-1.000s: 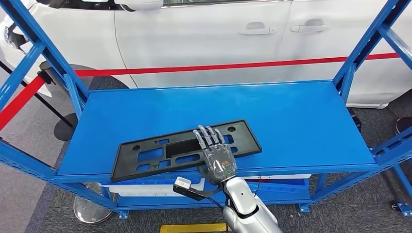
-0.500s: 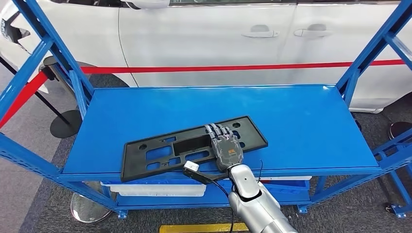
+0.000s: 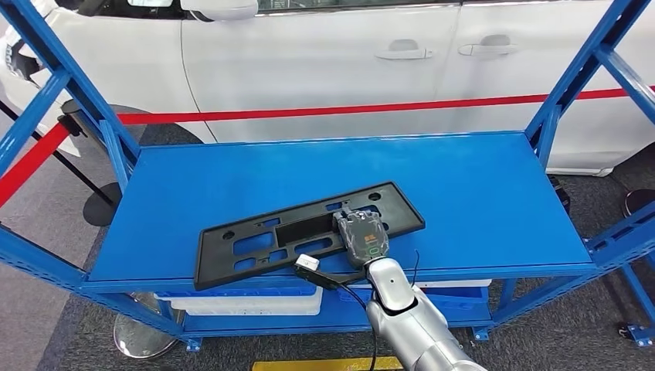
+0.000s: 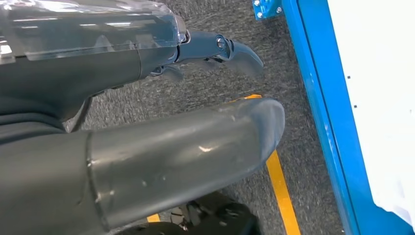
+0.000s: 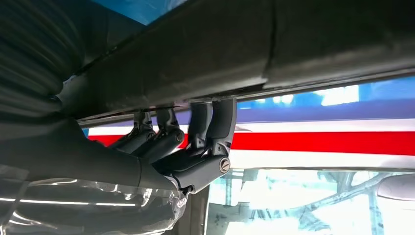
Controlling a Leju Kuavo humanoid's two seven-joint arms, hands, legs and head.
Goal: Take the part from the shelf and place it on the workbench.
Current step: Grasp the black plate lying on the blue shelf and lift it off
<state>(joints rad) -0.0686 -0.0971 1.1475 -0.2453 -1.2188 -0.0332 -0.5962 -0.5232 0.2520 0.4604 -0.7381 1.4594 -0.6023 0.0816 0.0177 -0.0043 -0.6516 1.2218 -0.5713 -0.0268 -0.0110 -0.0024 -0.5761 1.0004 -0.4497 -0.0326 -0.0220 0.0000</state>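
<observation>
Fingers that lay flat and spread over the part a second ago have curled over it, and the part (image 3: 307, 231) has turned a little on the shelf (image 3: 463, 193), its right end now farther from the front edge. I take that to mean the grasp is being made and the lift has not begun. The right hand (image 3: 361, 238) sits on the part's right half, at its near long edge, back of the hand up. From the right wrist the fingers (image 5: 210, 128) hook over the dark edge of the part (image 5: 254, 44), so I judge the hand closed on it. The part lies flat on the top shelf, aslant, its left end near the front edge. The left hand (image 4: 161, 122) hangs beside the rack over the floor, holding nothing, thumb and fingers apart. Next comes the lift, and a long plate held near one end may sag or swing.
</observation>
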